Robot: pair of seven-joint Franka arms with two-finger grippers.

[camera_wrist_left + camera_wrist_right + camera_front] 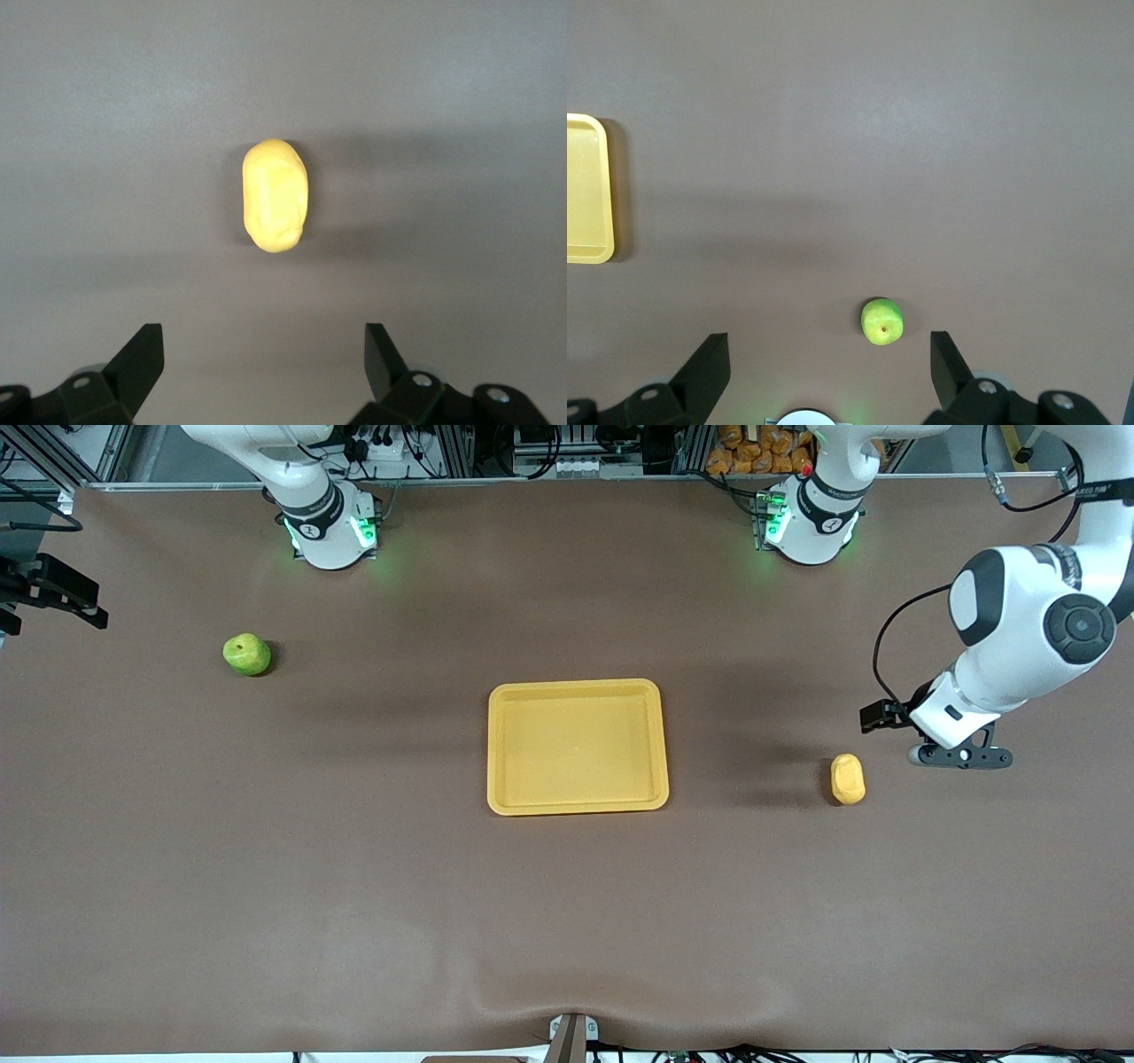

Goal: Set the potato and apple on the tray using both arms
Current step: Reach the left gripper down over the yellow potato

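In the front view, the tray (pixel 577 747) lies flat at the centre of the frame on the brown surface (pixel 354 886), with nothing in it; the apple (pixel 247 654) sits at the upper left of the frame, toward the right arm's end of the surface, well apart from the tray; the potato (pixel 848 779) lies at the right of the frame, toward the left arm's end, a little lower than the tray's middle; the left gripper (pixel 961 756) hangs at the right edge of the frame, just above and beside the potato but not touching it; the right gripper is at the left edge of this frame, the right arm's base (pixel 330 530) showing at the upper left.

In the left wrist view, the potato (pixel 275 195) lies at the centre of the frame on the bare surface; the left gripper (pixel 264 367) shows at the lower edge with its fingers spread wide and holding nothing.

In the right wrist view, the apple (pixel 882 320) sits low in the frame, stem dimple up, between the spread fingers of the right gripper (pixel 829 370), which is above it and holds nothing; a corner of the tray (pixel 586 190) shows at the left edge.
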